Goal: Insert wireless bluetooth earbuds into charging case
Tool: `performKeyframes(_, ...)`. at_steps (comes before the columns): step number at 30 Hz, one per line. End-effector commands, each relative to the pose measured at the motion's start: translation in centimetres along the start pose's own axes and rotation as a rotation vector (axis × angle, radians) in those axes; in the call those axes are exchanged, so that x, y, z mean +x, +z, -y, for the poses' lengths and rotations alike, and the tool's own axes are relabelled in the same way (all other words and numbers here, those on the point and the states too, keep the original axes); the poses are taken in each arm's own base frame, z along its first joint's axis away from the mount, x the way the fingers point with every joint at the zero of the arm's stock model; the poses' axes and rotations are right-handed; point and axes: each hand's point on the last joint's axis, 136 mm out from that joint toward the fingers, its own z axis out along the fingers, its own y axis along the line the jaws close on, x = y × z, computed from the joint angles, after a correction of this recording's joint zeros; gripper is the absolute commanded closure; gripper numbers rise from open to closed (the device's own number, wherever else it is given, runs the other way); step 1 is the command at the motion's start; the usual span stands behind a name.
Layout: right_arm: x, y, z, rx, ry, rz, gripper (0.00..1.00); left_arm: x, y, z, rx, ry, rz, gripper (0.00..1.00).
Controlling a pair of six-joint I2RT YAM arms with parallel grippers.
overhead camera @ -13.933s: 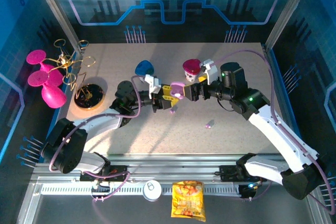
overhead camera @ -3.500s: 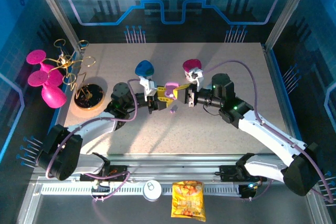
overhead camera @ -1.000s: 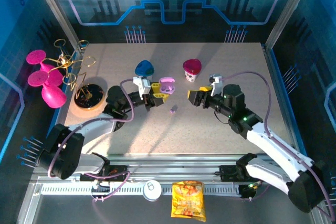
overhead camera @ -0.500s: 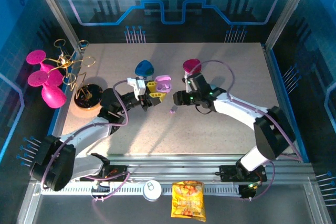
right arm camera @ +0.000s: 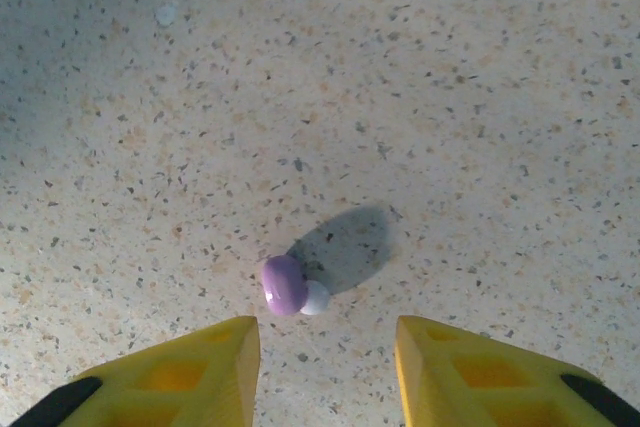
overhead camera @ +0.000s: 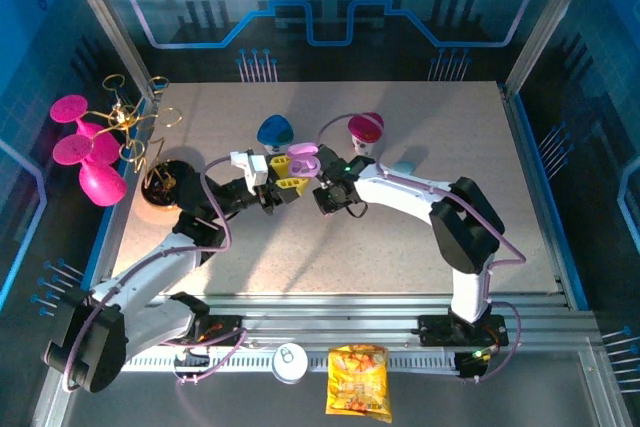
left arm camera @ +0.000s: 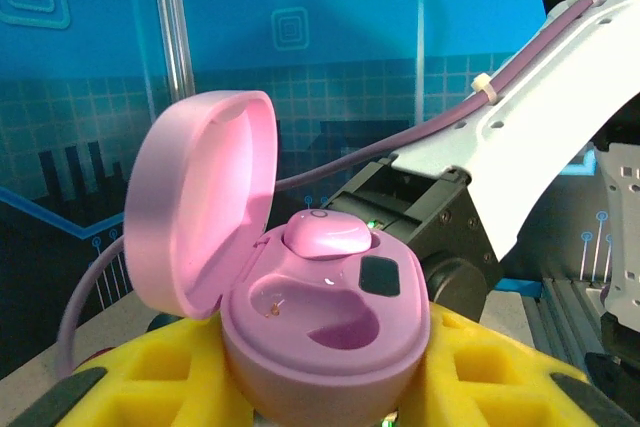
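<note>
While its yellow fingers (right arm camera: 220, 362) stand apart and hold nothing, the right pincer (right arm camera: 322, 329) hangs low over the counter (right arm camera: 450, 97), pointing down at it. The loose earbud (right arm camera: 285, 284), lilac with a white tip, lies on its side on the speckled surface just ahead of the gap between those fingers, touching neither one and casting a short shadow to its right. Beside this arm, the left pincer (left arm camera: 320, 392) is clamped on the lilac-pink case (left arm camera: 325, 337), which sits upright between its yellow fingers. The lid (left arm camera: 200, 212) is swung back to the left and stands open. Inside, the seated earbud (left arm camera: 327, 235) fills the far well, and the near well (left arm camera: 320, 312) is bare. From the top camera the two pincers are near each other around the middle of the counter, the case raised off the surface. Farther back stand a blue dome (overhead camera: 274, 131) and a magenta dome (overhead camera: 365, 128), each apart from both arms.
</note>
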Motion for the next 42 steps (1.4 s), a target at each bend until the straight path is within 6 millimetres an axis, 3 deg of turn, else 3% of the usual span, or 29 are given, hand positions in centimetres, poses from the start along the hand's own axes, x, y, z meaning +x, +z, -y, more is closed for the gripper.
performKeyframes(1,0.9,0.3,-0.2,0.082,-0.082,-0.063,0.65,-0.9,-0.1,-0.3,-0.016,0.029,0.013,0.72)
performKeyframes(17,1.2,2.8,-2.1,0.097,-0.158,-0.154,0.73,-0.8,-0.2,-0.2,-0.015,0.034,0.014,0.72)
performKeyframes(42,2.6,5.2,-1.8,0.133,-0.190,-0.221,0.84,-0.4,-0.2,-0.3,-0.022,0.028,0.008,0.72)
